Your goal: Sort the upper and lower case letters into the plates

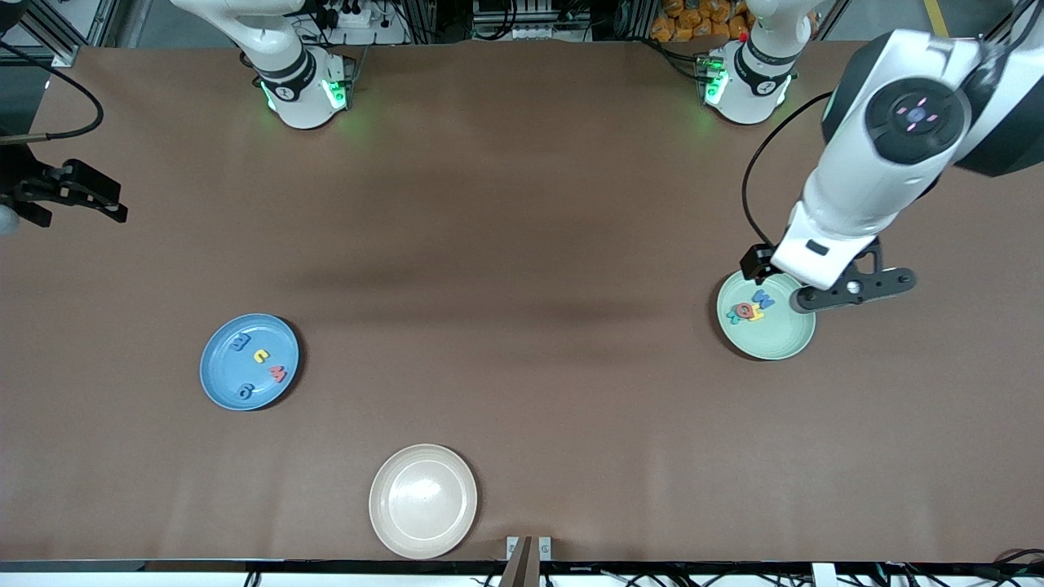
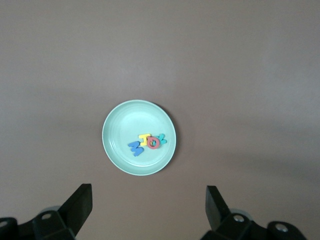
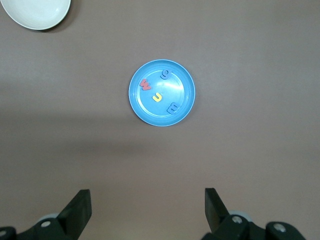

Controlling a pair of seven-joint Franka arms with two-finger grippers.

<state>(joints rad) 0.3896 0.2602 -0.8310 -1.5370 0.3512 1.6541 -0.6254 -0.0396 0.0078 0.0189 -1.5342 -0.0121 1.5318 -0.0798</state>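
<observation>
Letters all plated: four in blue plate (image 1: pixel 249 361) toward right arm's end of counter (image 1: pixel 522 244), four clustered in mint plate (image 1: pixel 767 316) toward left arm's end. Nothing loose; sorting looks done. Cream plate (image 1: pixel 422 500) unused. Left gripper (image 1: pixel 852 292) over mint plate's edge, wide open, empty. Right gripper (image 3: pixel 147 212) high over counter, wide open, empty.

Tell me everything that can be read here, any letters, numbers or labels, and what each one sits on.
"W", a blue toy letter, in the round pale mint green plate.
"J", yellow, and "O" or "Q", red, in the same plate; the teal letter cannot be made out.
"w", red, "c" or "u", yellow, and two blue letters, perhaps "g" and "m", in the round blue plate.
No brand names, numbers or labels are readable.
</observation>
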